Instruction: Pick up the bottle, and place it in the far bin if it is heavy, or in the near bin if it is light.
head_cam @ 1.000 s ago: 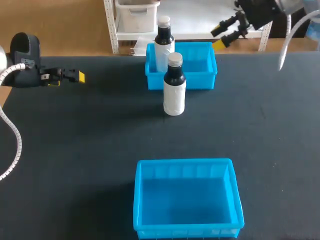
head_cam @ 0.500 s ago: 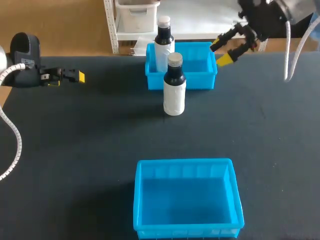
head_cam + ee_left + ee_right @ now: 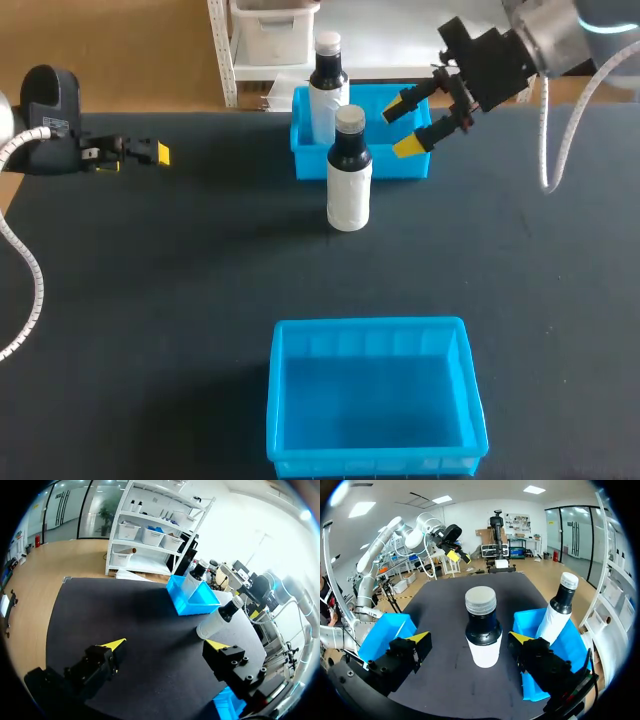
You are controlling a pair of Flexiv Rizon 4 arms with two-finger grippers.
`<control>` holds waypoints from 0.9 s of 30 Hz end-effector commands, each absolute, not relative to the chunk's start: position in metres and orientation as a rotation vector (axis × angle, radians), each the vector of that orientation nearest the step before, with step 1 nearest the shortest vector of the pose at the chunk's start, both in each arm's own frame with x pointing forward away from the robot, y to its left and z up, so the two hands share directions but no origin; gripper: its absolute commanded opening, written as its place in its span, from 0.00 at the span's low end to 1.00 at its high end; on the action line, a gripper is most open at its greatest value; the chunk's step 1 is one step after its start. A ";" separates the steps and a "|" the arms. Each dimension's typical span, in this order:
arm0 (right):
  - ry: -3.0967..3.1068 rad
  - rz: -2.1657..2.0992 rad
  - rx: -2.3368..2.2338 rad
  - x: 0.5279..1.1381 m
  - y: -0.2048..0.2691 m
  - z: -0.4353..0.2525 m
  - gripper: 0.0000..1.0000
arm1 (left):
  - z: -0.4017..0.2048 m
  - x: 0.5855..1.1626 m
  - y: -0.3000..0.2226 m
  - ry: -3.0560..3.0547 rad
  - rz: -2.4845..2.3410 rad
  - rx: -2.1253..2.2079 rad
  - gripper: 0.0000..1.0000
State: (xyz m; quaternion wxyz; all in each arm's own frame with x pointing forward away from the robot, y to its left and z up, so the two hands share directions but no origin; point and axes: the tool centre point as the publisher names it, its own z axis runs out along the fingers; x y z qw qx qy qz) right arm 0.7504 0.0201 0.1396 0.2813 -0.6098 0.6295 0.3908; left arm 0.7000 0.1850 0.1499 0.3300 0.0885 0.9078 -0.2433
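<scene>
My right gripper (image 3: 408, 125), fingers spread and empty, is the nearer one: the upright white bottle (image 3: 349, 170) stands on the table just before the far bin (image 3: 400, 164), at its 6 o'clock, with the left gripper (image 3: 155, 153), also spread, well off at the bottle's 9 o'clock.

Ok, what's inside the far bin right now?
The far bottle stands upright at the far bin's left end. The floor that shows is bare blue. The near bottle, on the table, covers part of the front, and the open right gripper hides the right corner.
</scene>
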 end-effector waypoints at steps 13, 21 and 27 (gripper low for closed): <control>1.681 0.974 -1.584 0.754 0.068 0.122 1.00 | 0.150 0.700 0.185 2.374 -0.636 0.231 1.00; 1.663 1.018 -1.581 0.759 0.080 0.119 1.00 | 0.150 0.700 0.185 2.374 -0.636 0.231 1.00; 1.659 1.037 -1.579 0.759 0.084 0.117 1.00 | 0.150 0.700 0.185 2.374 -0.636 0.231 1.00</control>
